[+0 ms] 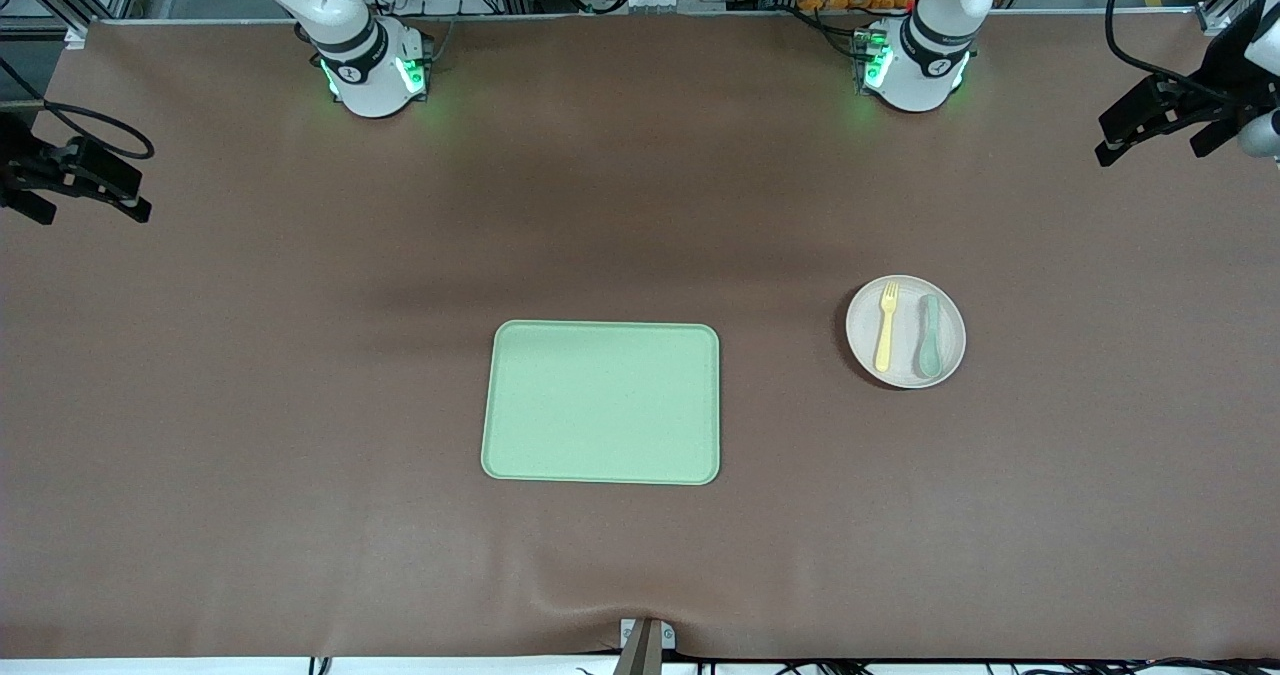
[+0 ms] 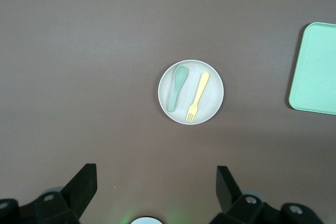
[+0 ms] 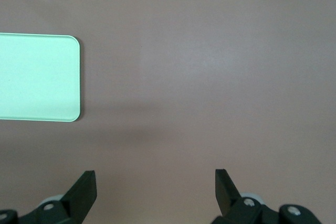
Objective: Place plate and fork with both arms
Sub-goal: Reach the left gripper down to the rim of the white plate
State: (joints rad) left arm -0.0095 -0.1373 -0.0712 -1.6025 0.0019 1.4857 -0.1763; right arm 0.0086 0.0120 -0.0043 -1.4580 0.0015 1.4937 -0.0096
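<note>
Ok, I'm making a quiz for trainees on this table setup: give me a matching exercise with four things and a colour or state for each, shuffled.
Things:
1. fork
2. spoon
3. tray
4. left gripper

Descriptions:
A. light green, nothing on it
B. pale yellow, lying on the plate
C. open, holding nothing
D. muted green, beside the fork

Pairs: 1-B, 2-D, 3-A, 4-C

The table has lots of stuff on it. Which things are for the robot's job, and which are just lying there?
For the job:
- plate, toward the left arm's end of the table
- fork, lying on the plate

Just lying about:
- green spoon, on the plate beside the fork
- light-green tray, mid-table, with nothing on it
</note>
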